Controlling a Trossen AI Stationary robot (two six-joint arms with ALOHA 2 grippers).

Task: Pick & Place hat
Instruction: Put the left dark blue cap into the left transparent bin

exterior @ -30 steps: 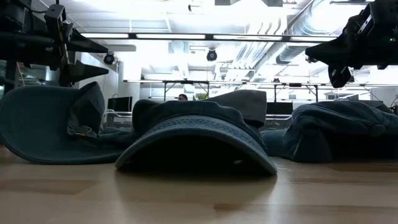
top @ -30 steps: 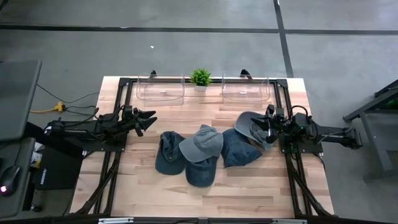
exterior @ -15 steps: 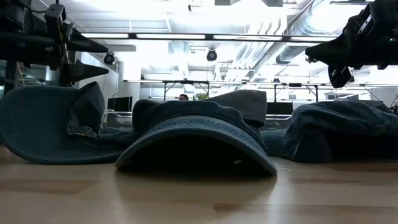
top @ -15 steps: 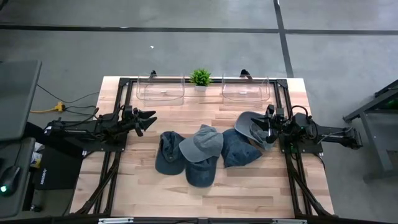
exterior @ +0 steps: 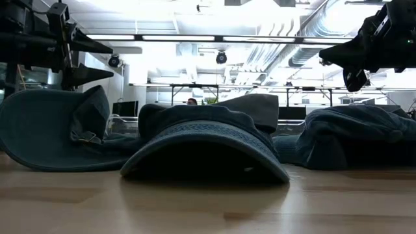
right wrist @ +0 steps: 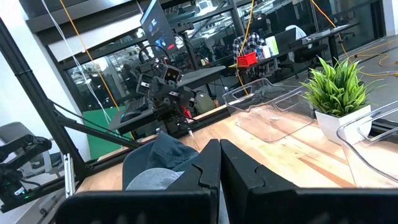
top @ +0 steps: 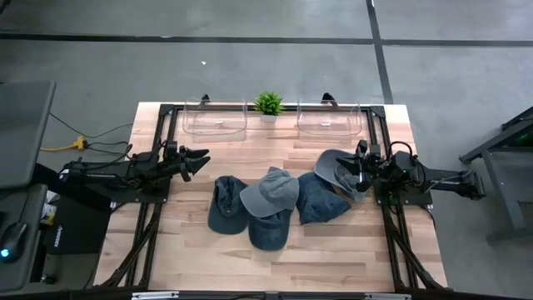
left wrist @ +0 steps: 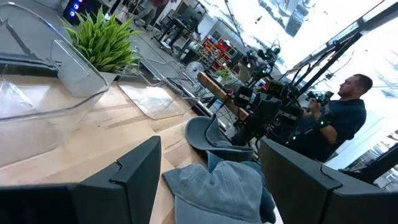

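Right claw (top: 360, 169), at the right of the high view, is closed and empty above a grey hat (top: 338, 169) with its hollow crown showing. Left claw (top: 198, 157) hovers with fingers apart at centre left, holding nothing. Soft blue-grey caps (top: 268, 208) lie overlapping mid-frame on the wooden tabletop (top: 325, 250).

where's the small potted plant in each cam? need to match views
High: potted plant at the table's far edge, centred between the two clear bins.
Low: green leaves peeking out just above the middle hat.
Left wrist: beside a clear bin.
Right wrist: beside a clear bin.
Shared landmark: the clear bins flanking it.
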